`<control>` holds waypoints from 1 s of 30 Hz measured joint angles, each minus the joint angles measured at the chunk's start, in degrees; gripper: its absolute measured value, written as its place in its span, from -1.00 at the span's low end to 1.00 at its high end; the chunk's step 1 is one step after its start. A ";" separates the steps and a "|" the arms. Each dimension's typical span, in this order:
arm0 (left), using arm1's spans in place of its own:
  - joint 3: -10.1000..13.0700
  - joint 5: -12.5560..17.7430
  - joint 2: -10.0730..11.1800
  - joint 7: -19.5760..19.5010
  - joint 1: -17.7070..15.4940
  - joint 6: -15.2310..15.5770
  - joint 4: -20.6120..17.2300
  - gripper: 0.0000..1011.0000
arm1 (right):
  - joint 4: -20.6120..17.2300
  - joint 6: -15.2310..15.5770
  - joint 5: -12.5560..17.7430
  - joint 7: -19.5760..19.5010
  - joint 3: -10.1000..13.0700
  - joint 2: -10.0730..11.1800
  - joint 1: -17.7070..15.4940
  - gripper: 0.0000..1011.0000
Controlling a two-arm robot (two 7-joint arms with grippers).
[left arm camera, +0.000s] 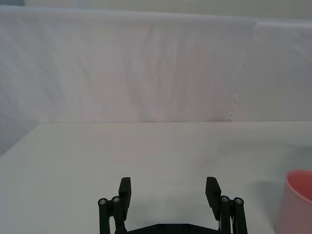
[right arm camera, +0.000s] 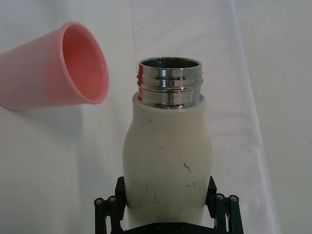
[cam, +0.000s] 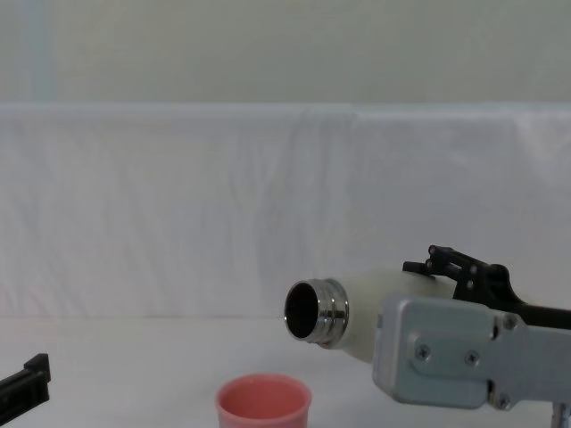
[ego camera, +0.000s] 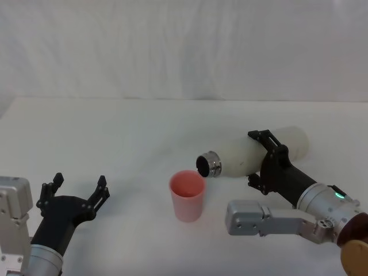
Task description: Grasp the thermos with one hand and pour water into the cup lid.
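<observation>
1. Parked low on the robot's left: left tool point(ego camera: 79, 185), fingers spread apart, nothing between them, well clear of the cup. Best left there.
2. Standing upright on the white counter point(ego camera: 115, 126), in front of the robot and a little to its right: the cup lid point(ego camera: 187, 195), mouth up, no water to be seen inside.
3. Just beyond and above the cup: the thermos point(ego camera: 253, 153), clamped around its body by the right tool point(ego camera: 265, 155), tipped almost level, open steel neck aimed toward the cup.
4. Judged from the chest view: mouth of the thermos point(cam: 314, 309) above and slightly to the right of the cup lid point(cam: 264, 403), lip not yet over the rim's centre.
5. For a clean pour: shift the neck a touch further over the cup first, then roll the wrist slowly, keeping the lip low over the rim so the stream lands inside rather than on the counter.
6. Worth keeping the clamp firm; smooth matte body, weight likely to shift as water runs forward.
7. Hard to make out: water level inside the thermos point(right arm camera: 168, 161), interior dark from every angle; no stream visible at the lip.
8. Cut off: lower part of the cup in the chest view; base of the thermos in the right wrist view, with finger contact partly covered by the body.
</observation>
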 joint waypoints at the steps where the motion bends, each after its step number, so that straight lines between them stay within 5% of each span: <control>1: 0.00 0.00 0.00 0.00 0.00 0.00 0.00 0.98 | -0.06 0.27 -0.22 0.34 -0.19 0.11 0.25 0.90; 30: 0.00 0.00 0.00 0.00 0.00 0.00 0.00 0.98 | 1.50 4.37 -5.55 3.40 -3.75 -0.54 4.28 0.90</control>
